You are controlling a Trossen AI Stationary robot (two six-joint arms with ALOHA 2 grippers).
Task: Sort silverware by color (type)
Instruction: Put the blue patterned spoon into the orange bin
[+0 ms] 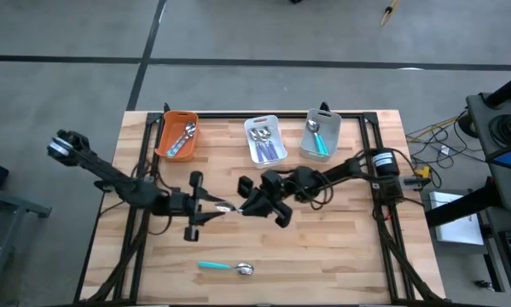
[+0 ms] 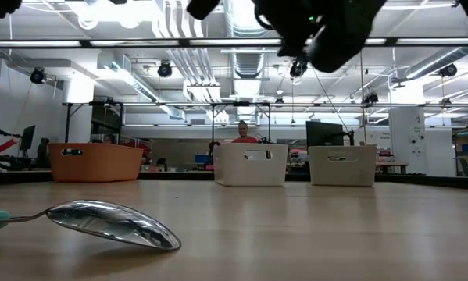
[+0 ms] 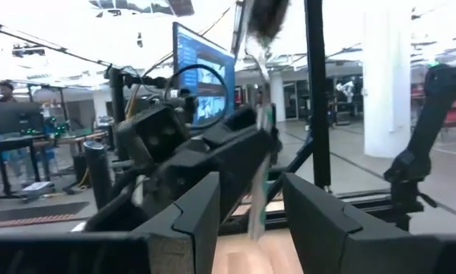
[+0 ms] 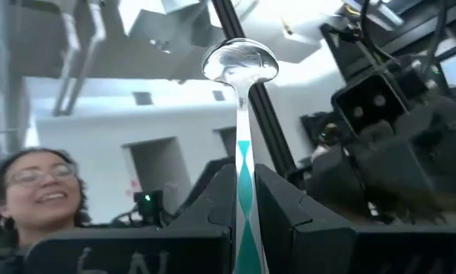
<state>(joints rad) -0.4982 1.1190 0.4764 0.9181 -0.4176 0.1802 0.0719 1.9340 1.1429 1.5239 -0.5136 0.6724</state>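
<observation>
The right gripper (image 4: 244,199) is clamped on the handle of a teal-and-white striped spoon (image 4: 240,65), its two fingers (image 4: 212,199) pinching the handle low down so the shiny bowl stands up well clear of them. In the high view this gripper (image 1: 257,203) hangs over the middle of the table (image 1: 340,256), in front of the white bin (image 1: 264,139), nose to nose with the left gripper (image 1: 206,207). The left gripper's fingers (image 3: 188,221) are spread apart not yet closed on the spoon, and it points at the right arm, where a pale striped handle shows blurred. It looks like a handover in mid-air, though which way it goes cannot be told. The risk lies there: if one gripper lets go before the other has closed, the spoon drops to the table; and the thin handle could twist in the pinch. A second spoon, teal-handled (image 1: 223,268), lies alone near the front edge of the table, well apart from both grippers. Behind, the orange bin (image 1: 178,136) left of the white one and the grey bin (image 1: 320,136) right of it all hold silverware already. A person shows in the room beyond.
</observation>
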